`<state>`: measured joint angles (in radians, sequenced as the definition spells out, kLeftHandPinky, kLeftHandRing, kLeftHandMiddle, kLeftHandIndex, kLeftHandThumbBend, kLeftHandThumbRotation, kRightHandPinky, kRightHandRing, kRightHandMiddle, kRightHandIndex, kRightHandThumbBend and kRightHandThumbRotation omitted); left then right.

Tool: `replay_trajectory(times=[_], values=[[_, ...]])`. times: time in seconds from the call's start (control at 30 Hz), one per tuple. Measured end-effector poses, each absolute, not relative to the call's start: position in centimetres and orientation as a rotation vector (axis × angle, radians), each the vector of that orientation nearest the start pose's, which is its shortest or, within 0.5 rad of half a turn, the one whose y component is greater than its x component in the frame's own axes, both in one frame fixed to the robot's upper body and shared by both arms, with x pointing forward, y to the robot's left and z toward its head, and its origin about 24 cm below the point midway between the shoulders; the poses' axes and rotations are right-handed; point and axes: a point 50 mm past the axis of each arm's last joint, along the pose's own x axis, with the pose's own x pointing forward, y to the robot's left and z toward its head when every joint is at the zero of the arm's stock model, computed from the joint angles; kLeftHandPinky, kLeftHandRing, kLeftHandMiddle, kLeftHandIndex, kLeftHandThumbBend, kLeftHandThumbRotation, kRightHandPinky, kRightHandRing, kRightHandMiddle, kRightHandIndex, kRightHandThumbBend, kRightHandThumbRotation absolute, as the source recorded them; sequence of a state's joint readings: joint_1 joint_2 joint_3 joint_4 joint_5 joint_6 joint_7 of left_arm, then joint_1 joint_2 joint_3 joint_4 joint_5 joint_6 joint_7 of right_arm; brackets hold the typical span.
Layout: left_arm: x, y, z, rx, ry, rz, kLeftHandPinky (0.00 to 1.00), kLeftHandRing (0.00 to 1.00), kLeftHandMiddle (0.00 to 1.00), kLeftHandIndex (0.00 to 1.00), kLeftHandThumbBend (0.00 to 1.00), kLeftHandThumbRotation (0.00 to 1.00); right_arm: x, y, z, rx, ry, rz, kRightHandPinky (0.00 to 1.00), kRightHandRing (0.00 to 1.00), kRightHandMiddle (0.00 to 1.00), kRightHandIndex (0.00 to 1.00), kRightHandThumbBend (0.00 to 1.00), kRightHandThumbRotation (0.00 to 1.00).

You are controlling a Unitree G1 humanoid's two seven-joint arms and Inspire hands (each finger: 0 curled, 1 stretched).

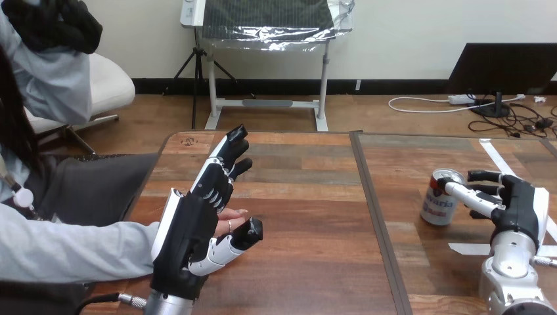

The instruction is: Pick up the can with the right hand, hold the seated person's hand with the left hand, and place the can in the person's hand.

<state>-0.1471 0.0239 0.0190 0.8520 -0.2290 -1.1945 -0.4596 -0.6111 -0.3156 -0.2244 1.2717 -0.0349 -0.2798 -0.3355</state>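
**Worktop** (309, 262): wooden planks in two panels, joined by a dark seam running near to far right of centre. The near edge and the right edge are cut off.

**Person's forearm** (72, 249): in a grey sleeve, it enters from the left edge and lies across the near-left corner of the worktop. Its wrist end is hidden behind the robot's left hand.

**Left hand** (190, 223): held in the air above the left panel, on edge, with the silver forearm cut off at the near edge. The fingers are straight and spread, pointing far and slightly right. The thumb sticks out to the right, just near of the person's fingertips. Whether it presses on them cannot be told.

**Right hand** (519, 203): near the right edge of the right panel, its back towards the right. The fingers are partly closed, with the can gripped between them and the thumb. The white-shelled thumb lies across the can's near side by the rim.

**Can** (439, 200): stands on the right panel, just left of the right hand. It has a silver top and a red-and-white label with print. The right part of the label is hidden by the thumb.

**Tape strips** (494, 156): white, stuck flat on the right panel, one far of the right hand and one near of it.

**Person's hand** (231, 215): only the fingertips show, past the right edge of the left hand's palm. The rest is hidden.
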Motion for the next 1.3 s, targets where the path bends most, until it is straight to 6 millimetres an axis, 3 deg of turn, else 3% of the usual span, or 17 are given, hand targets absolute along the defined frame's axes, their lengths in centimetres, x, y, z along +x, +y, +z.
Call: replay_trajectory(times=[0.63, 1.3], values=[[22.9, 14.7, 0.3, -0.001, -0.497, -0.286, 0.90, 0.95, 0.97, 0.92, 1.00, 0.67, 30.1, -27.2, -0.4, -0.243, 0.188, -0.538, 0.44, 0.45, 0.50, 0.53, 0.77, 0.00], [22.9, 14.7, 0.2, -0.003, -0.495, -0.282, 0.90, 0.96, 0.97, 0.92, 1.00, 0.66, 26.8, -26.8, -1.0, -0.236, 0.106, -0.538, 0.44, 0.45, 0.50, 0.53, 0.78, 0.00]])
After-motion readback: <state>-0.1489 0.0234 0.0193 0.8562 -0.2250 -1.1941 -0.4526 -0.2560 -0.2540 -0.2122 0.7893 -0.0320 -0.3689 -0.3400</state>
